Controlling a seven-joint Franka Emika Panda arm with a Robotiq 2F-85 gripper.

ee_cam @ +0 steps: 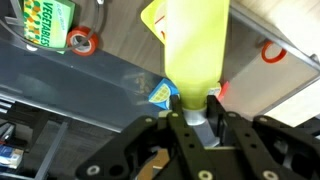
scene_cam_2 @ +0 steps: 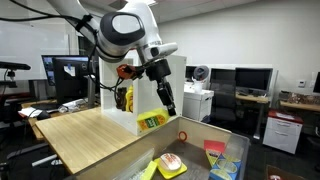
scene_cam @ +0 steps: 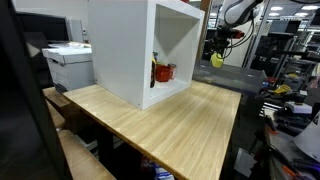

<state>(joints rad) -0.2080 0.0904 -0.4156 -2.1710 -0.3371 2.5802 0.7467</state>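
The gripper (ee_cam: 195, 100) is closed partway (not fully, since something fills the gap). Its two fingers pinch the narrow end of a yellow bottle (ee_cam: 195, 45), which runs from the fingers toward 12 o'clock in the wrist view. In an exterior view the gripper (scene_cam: 217, 50) carries the bottle (scene_cam: 217, 60) in the air, off the wooden table (scene_cam: 170, 115), at 3 o'clock from the white cube (scene_cam: 120, 50). In the wrist view, a green box (ee_cam: 48, 22) lettered "VEGETABLES" lies at 10 o'clock from the bottle, and a red ring (ee_cam: 82, 41) sits just beside the box at its 4 o'clock. A small blue-and-yellow packet (ee_cam: 162, 93) shows at 8 o'clock from the bottle, near the fingers. Inside the cube sits a red mug
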